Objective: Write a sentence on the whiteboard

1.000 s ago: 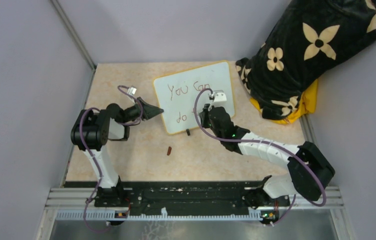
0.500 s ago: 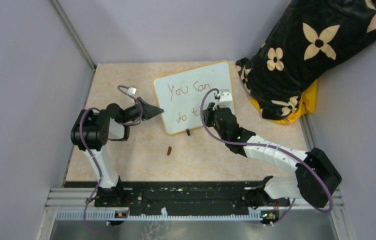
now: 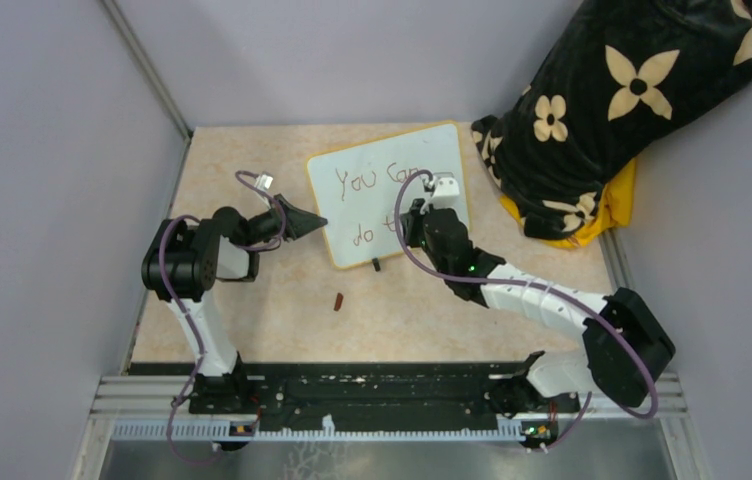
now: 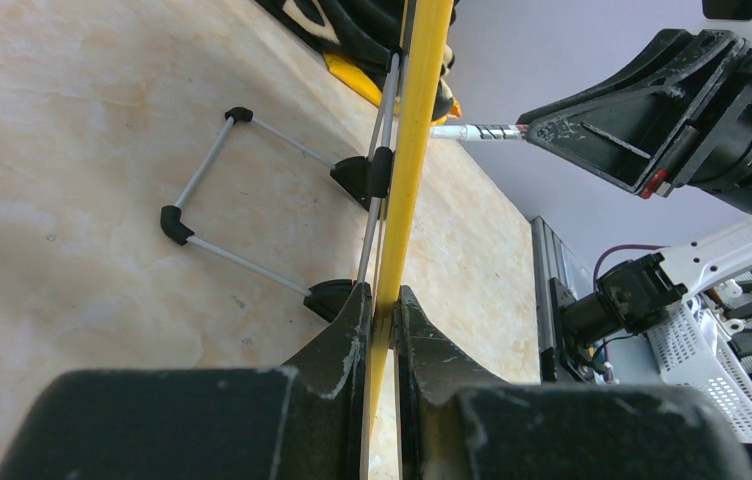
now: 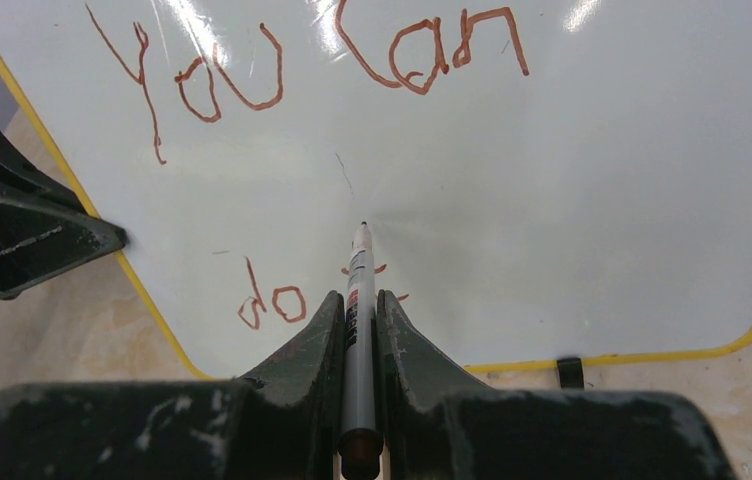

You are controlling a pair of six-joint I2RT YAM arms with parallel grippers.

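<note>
The left gripper [image 4: 382, 297] is clamped on the left edge of the whiteboard [image 3: 432, 150], likely to steady it on its wire stand [image 4: 202, 210] against pen pressure. The board stands mid-table, and the sentence [image 5: 302, 70] reads "You Can do" plus a started letter. The right gripper [image 5: 357, 302] pinches a marker [image 5: 357, 265], its tip at the board. The table [image 3: 252, 170] is beige and marbled, the walls [image 3: 52, 150] are lilac, and flowered black fabric [image 3: 612, 110] lies to the right.

Lilac-grey walls [image 3: 42, 150]; beige marbled tabletop [image 3: 282, 330]; black floral blanket [image 3: 632, 100] far-right corner.
</note>
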